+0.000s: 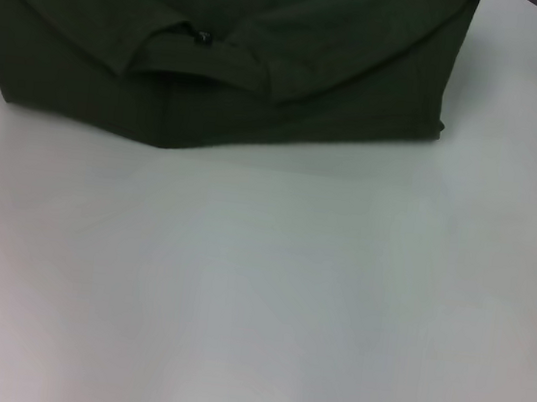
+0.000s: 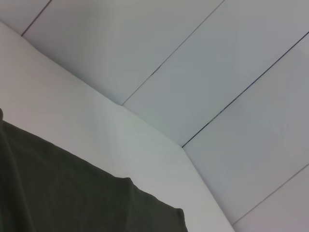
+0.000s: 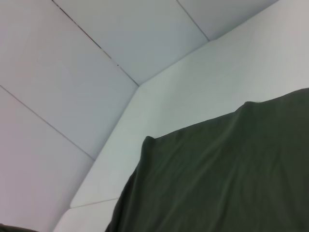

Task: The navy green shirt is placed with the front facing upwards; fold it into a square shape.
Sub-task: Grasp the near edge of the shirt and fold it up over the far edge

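**Desk:** Where is the navy green shirt (image 1: 292, 78) right now?

**Operator:** At the far edge of the white table (image 1: 259, 287) in my head view — already doubled over into a rough block, collar opening facing me, a small dark label just inside it. The near stretch of table is bare. Both wrist views catch only a corner of dark cloth lying on the table, with pale wall panels behind.

**Desk:** And the arms?

**Operator:** Neither the left gripper nor the right gripper shows in any view, so I cannot tell whether their fingers are apart or together.

**Desk:** How will it handle?

**Operator:** Soft cotton by the look of it, light and limp — it should drape and sag wherever it is unsupported, and the layers may slide over each other. I'd take hold at the two near corners of the folded edge, pinching all layers together, and keep them level so the stack doesn't skew.
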Controlling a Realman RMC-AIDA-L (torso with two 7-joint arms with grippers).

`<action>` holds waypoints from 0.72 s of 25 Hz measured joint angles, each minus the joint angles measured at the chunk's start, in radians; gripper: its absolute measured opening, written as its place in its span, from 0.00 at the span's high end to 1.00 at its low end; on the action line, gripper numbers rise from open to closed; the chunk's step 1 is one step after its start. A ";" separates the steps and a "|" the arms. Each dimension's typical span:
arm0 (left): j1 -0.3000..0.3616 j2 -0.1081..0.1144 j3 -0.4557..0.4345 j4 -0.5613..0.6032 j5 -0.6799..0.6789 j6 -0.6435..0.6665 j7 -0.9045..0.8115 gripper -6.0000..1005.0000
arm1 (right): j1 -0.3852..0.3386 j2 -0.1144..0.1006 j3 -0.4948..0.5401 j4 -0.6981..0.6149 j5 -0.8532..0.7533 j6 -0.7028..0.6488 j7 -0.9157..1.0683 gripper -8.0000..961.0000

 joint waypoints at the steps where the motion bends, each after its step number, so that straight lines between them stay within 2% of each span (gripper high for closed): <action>1: -0.005 -0.002 0.003 -0.006 -0.002 -0.011 0.002 0.96 | 0.005 0.001 -0.008 0.002 0.000 0.013 0.000 0.99; 8: -0.037 -0.008 0.024 -0.044 -0.022 -0.060 0.026 0.96 | 0.042 0.009 -0.053 0.014 0.000 0.069 0.001 0.99; 18: -0.028 -0.004 0.029 -0.042 -0.028 -0.073 0.027 0.96 | 0.059 0.006 -0.104 0.015 0.001 0.000 0.031 0.99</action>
